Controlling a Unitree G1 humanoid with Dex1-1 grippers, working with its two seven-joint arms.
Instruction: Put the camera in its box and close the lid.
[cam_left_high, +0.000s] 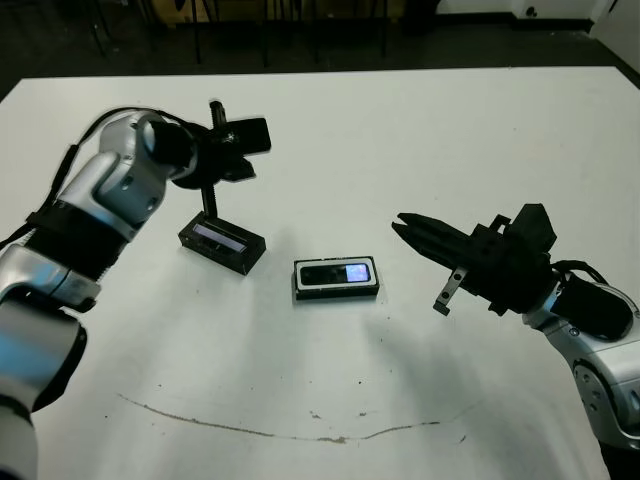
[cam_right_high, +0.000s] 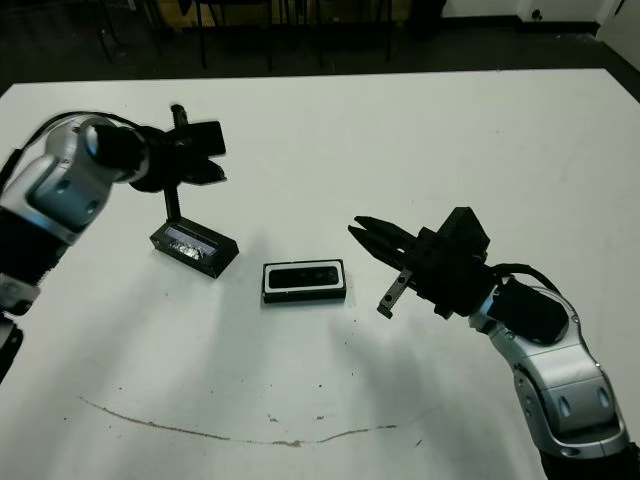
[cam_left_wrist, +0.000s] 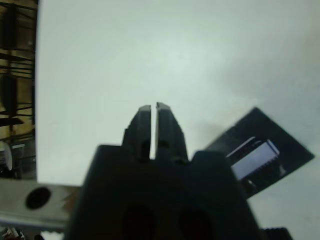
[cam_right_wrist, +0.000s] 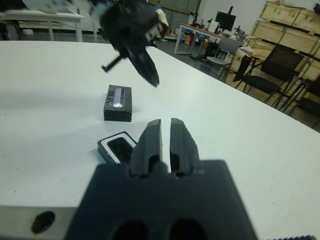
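Showing both jaws pressed together, wrist views miss the camera (cam_left_high: 337, 273) in the box (cam_left_high: 299, 290).

Head stereo pair looks forward and down at the white table (cam_left_high: 420, 130), mid-range; both eyes cover the same scene, slightly offset. Left wrist cam sits close above the table, looking down, catching the lid (cam_left_wrist: 260, 152). Right wrist cam looks low across the table toward the left, sharing lid and box (cam_right_wrist: 116, 148) with head views.
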